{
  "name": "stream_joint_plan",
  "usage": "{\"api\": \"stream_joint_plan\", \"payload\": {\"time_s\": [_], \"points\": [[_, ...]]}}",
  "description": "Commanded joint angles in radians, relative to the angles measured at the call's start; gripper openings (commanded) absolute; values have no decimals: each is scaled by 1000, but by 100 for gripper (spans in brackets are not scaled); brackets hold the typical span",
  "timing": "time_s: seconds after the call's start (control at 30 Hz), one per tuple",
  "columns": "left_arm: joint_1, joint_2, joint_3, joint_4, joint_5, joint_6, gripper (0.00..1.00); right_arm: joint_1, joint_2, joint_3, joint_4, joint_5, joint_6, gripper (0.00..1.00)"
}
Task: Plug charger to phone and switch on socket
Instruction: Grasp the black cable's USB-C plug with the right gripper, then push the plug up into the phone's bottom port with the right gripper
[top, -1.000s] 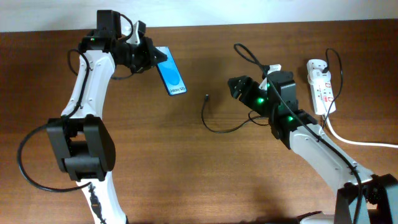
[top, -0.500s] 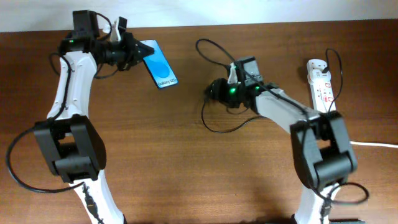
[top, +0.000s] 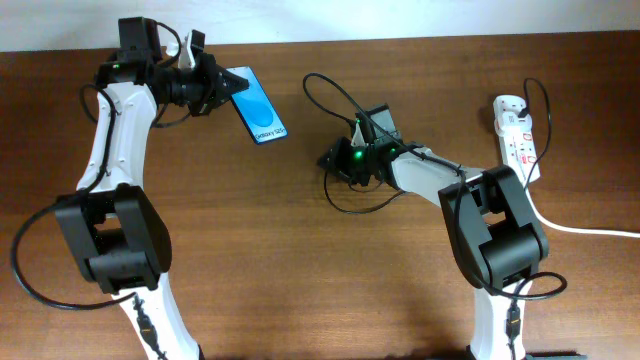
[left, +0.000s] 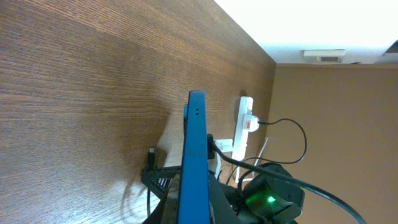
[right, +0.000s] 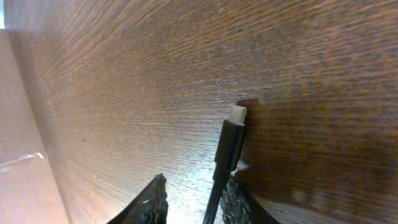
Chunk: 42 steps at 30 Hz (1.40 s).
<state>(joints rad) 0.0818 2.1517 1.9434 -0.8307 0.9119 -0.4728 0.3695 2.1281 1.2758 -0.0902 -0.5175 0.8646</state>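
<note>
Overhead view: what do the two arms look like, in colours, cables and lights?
Both the left arm and right arm have white links, bulky black joints and looping black cables. A green light glows at the right wrist. The right gripper has black ribbed fingers.

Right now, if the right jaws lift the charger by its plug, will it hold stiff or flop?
Probably floppy: the charger is thin cable curling loosely on the table. Its short plug looks rigid. Likely light, so it may skid.

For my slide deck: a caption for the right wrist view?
Right claw, open, straddling the charger plug lying on the wooden table.
</note>
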Motion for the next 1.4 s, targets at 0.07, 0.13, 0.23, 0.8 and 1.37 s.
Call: {"api": "stream_joint_plan", "payload": {"time_s": [0.07,0.13,0.23,0.8,1.37], "points": [[0,-5,14,-13,24,-12,0,5,22,11,1,31,8,17],[0,-5,14,-13,24,-12,0,4,21,11,2,17,8,8],[0,-5,14,-13,24,-12,0,-18,21,11,4,6,-32,4],[-48,-5,14,-16,428,121,0,-147,-567,20,-455,-412,-606,4],[-92,-5,14,87,555,-51,0,18,-491,5,-291,-515,-321,4]]}}
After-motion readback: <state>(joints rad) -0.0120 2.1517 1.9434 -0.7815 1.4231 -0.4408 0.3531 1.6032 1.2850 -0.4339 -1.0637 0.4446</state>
